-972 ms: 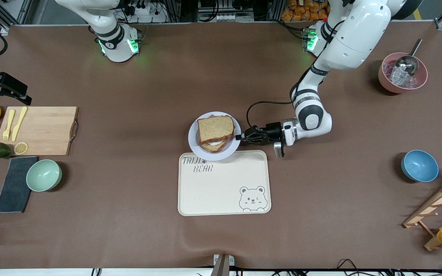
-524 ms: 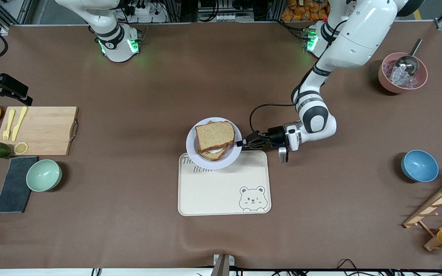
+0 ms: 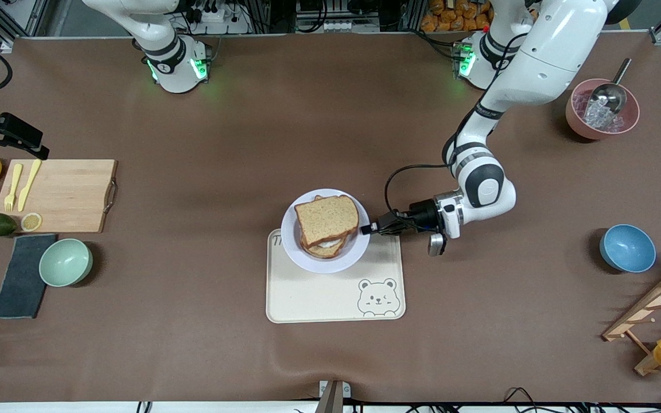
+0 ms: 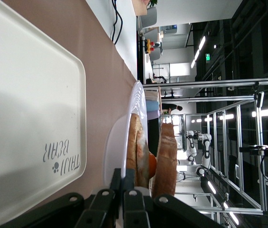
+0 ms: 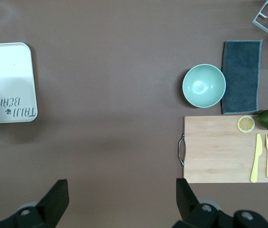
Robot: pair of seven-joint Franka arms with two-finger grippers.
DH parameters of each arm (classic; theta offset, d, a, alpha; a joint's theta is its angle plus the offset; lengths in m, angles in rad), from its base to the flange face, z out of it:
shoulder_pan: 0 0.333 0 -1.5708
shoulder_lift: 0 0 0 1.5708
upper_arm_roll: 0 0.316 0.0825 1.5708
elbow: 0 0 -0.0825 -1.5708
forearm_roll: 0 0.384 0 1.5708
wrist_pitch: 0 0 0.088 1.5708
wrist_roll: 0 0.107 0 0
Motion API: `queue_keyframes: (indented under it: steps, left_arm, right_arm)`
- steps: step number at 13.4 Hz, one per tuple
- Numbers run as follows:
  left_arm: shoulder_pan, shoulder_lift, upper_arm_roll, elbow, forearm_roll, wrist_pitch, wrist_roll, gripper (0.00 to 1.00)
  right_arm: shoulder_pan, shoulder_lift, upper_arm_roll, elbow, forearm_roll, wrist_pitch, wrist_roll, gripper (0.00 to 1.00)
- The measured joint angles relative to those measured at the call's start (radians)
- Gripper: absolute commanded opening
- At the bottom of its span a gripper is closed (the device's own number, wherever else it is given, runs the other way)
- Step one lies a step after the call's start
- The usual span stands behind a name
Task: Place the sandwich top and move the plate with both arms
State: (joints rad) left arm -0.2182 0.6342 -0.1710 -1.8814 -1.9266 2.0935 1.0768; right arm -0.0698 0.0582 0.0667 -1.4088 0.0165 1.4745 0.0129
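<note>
The pale plate (image 3: 307, 252) carries a stacked sandwich, with the plain brown sandwich top (image 3: 327, 219) uppermost. My left gripper (image 3: 365, 229) is shut on the plate's rim at the side toward the left arm's end of the table. It holds the plate over the farther edge of the cream tray (image 3: 330, 292). In the left wrist view the black fingers (image 4: 117, 176) pinch the thin rim of the plate (image 4: 138, 109). The sandwich top (image 4: 167, 156) stands on the filling. My right gripper (image 5: 122, 187) hangs high over bare table, open and holding nothing.
Toward the right arm's end of the table lie a wooden cutting board (image 3: 61, 195) with yellow cutlery, a green bowl (image 3: 65, 262), a grey cloth (image 3: 20, 275), lemons and an avocado. Toward the left arm's end stand a blue bowl (image 3: 627, 248), a pink bowl (image 3: 601, 109) with a scoop, and a wooden rack.
The left gripper has carried the plate and sandwich nearer to the front camera, from beside the tray's farther edge to over its lettered corner. The right gripper has stayed put.
</note>
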Motion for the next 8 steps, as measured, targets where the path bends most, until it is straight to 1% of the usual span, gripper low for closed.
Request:
queue_keyframes:
  steps: [4,8]
  left_arm:
    - [0.028,0.028,0.004,0.040,0.000,0.001,-0.036,0.00]
    - [0.048,0.085,0.005,0.090,0.000,0.002,-0.039,0.00]
  right_arm:
    - [0.000,0.001,0.000,-0.002,0.000,-0.001,0.000,1.00]
    - [0.000,0.002,0.000,-0.004,0.000,-0.001,0.001,1.00]
